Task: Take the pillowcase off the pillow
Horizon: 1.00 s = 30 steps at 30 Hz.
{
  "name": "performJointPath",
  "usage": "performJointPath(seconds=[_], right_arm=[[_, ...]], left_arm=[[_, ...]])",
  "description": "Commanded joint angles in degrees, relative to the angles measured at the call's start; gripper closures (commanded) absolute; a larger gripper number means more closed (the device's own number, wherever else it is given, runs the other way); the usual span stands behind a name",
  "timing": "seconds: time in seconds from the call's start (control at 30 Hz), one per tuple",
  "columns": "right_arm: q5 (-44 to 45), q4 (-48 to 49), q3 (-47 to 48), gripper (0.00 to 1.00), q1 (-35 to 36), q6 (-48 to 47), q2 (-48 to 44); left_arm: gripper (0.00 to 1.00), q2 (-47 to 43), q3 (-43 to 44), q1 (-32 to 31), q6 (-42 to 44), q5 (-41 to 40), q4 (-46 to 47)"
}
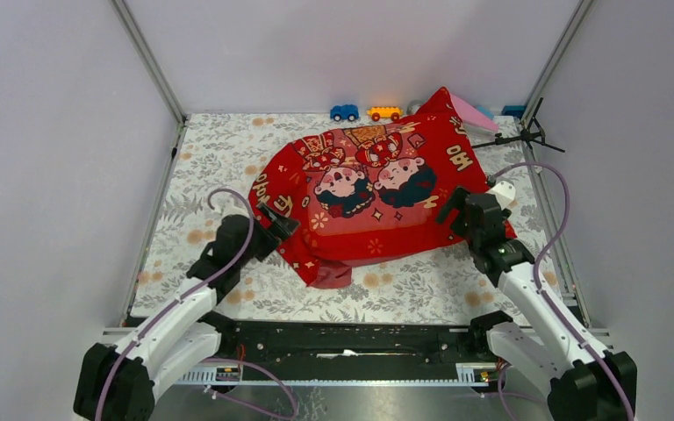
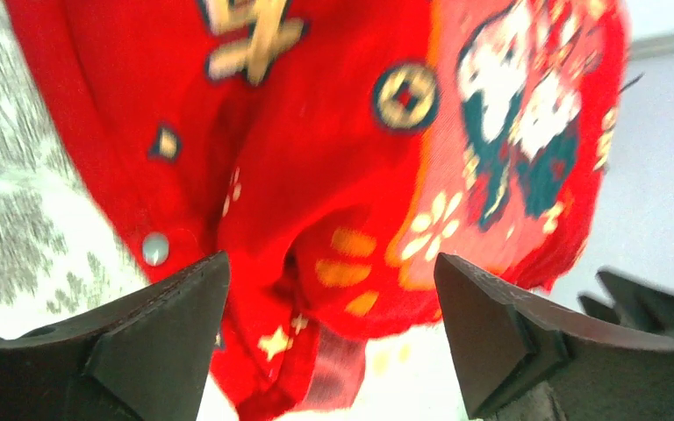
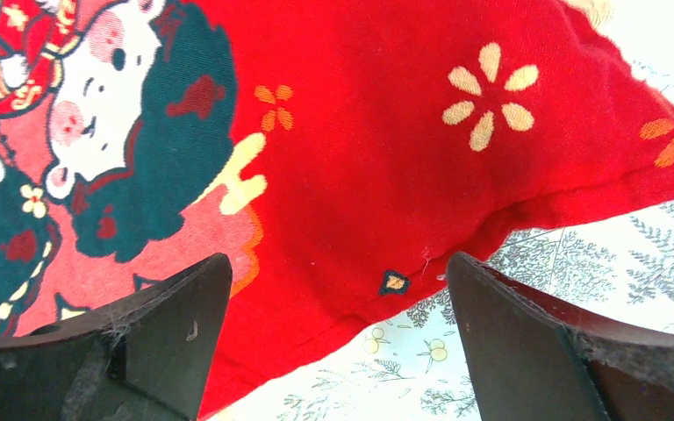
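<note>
The red pillowcase (image 1: 369,189) with prints of cartoon children and gold characters covers the pillow and lies across the middle of the table. The pillow itself is hidden inside it. My left gripper (image 1: 276,219) is open at the case's near-left edge, by the open end where a snap button and a grey inner band show in the left wrist view (image 2: 333,175). My right gripper (image 1: 461,210) is open and empty over the case's near-right edge; the right wrist view shows the red seam (image 3: 386,175) between my fingers.
A blue toy car (image 1: 344,112) and a yellow toy car (image 1: 384,113) stand at the back edge. A pink sheet (image 1: 474,112) and a black tripod stand (image 1: 527,136) lie at the back right. The floral tablecloth (image 1: 219,149) covers the table, with frame posts at both sides.
</note>
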Motion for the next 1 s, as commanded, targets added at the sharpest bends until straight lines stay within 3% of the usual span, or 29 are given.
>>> performJointPath(seconds=[0.0,0.17,0.37,0.5,0.6,0.7,0.83,0.87,0.97], right_arm=[[-1.93,5.55,-1.56,0.00,-2.02,5.47,4.16],[-4.80,8.88,-3.37,0.00,-3.85,9.26,8.47],[-7.39,13.49,-7.18,0.04,-7.49,9.29,11.02],[-7.23,16.54,-7.85,0.25,-7.77,7.56,8.02],[-6.49,16.55,-8.20,0.51,-7.76,6.39,4.88],[-6.27,16.44,-8.50,0.75,-7.75,5.65,2.77],[-5.70,14.50,-6.42,0.94,-7.76,4.90,1.10],[-5.57,12.57,-5.32,0.95,-7.76,4.57,0.60],[-5.37,10.07,-1.93,0.95,-7.76,3.79,-0.97]], left_arm=[[0.12,2.08,-2.70,-6.47,-4.24,5.45,-4.39],[0.13,5.77,-0.66,-18.09,-3.62,-0.24,-9.19],[0.12,8.93,-0.50,-24.67,-3.82,-3.43,-9.64],[0.16,14.28,0.36,-25.04,-1.69,-3.46,-8.31],[0.23,18.62,2.13,-25.13,0.39,-4.87,-7.85],[0.44,21.72,4.64,-25.13,2.42,-6.97,-7.73],[0.95,22.85,9.78,-25.04,5.98,-12.39,-13.10],[1.00,22.39,11.53,-25.04,6.27,-15.72,-16.24],[1.00,19.21,16.96,-24.76,7.32,-25.26,-25.71]])
